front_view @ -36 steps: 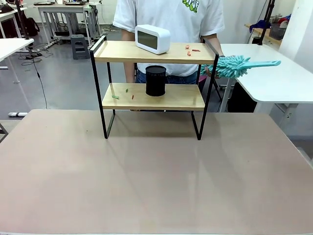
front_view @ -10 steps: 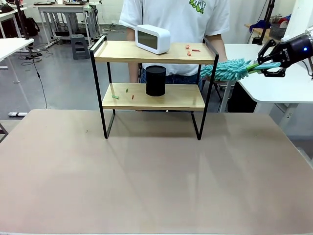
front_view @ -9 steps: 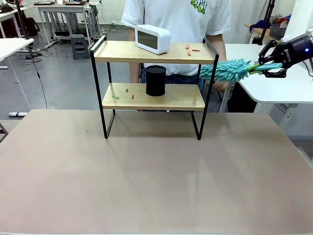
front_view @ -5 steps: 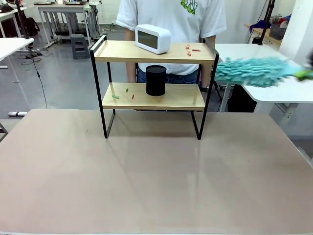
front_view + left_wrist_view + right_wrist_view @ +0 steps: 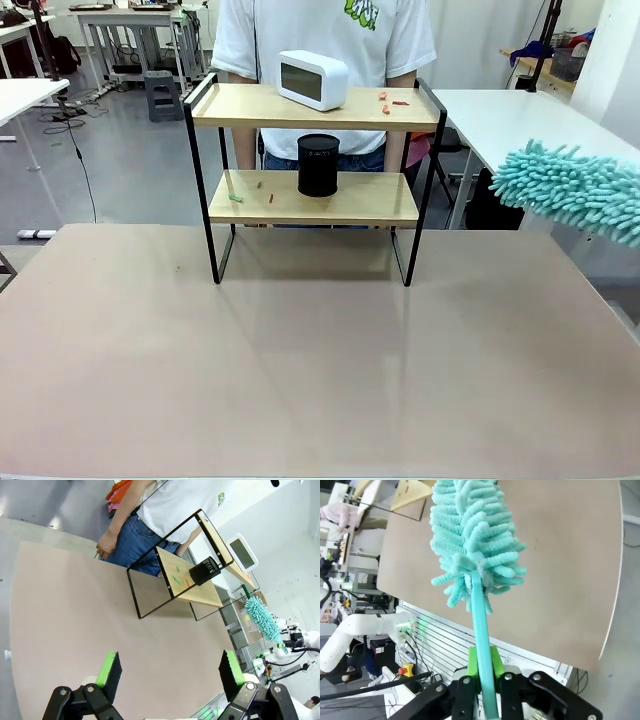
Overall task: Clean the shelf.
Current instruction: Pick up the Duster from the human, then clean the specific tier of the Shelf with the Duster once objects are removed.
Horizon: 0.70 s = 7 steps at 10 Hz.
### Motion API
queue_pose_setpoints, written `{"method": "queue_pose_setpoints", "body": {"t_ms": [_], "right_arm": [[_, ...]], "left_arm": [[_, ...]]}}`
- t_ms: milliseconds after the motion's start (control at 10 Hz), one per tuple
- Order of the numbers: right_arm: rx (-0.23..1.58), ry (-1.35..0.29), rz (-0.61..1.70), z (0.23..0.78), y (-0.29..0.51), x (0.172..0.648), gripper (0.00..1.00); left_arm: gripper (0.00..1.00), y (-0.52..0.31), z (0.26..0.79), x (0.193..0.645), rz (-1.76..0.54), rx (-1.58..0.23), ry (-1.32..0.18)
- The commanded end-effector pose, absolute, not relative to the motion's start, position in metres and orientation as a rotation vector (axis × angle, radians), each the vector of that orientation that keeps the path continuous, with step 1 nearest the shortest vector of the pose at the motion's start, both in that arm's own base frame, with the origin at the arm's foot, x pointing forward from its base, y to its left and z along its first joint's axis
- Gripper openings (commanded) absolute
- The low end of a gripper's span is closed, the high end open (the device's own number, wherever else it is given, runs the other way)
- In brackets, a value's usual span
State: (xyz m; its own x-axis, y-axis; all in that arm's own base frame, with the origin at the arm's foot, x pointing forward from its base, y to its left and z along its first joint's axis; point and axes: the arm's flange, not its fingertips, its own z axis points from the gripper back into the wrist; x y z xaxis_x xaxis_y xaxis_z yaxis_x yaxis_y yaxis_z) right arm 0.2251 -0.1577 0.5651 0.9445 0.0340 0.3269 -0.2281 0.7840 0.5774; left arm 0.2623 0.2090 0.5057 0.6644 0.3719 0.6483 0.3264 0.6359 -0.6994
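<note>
I have the right gripper (image 5: 484,667) clamped on the duster (image 5: 572,190), three o'clock of the shelf (image 5: 370,200); left gripper (image 5: 169,672) fingers apart.

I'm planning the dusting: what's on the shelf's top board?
The shelf top holds a white clock and red scraps near its right end; the board behind the clock is hidden.

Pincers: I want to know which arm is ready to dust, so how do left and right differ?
The left pincer stands wide open; the right pincer is shut. The left pincer holds nothing; the right pincer grips the teal duster by its handle. Both have green pads.
</note>
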Motion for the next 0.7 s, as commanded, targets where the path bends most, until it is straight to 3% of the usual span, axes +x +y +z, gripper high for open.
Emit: {"method": "queue_pose_setpoints", "body": {"t_ms": [0,600], "right_arm": [[0.651,-0.28,0.114,0.5816,-0.1581,0.2559,0.0],[0.651,-0.28,0.114,0.5816,-0.1581,0.2559,0.0]], "left_arm": [[1.0,0.2077,0.5059,0.2651,0.011,-0.92,-0.903],[1.0,0.2077,0.5059,0.2651,0.011,-0.92,-0.903]]}}
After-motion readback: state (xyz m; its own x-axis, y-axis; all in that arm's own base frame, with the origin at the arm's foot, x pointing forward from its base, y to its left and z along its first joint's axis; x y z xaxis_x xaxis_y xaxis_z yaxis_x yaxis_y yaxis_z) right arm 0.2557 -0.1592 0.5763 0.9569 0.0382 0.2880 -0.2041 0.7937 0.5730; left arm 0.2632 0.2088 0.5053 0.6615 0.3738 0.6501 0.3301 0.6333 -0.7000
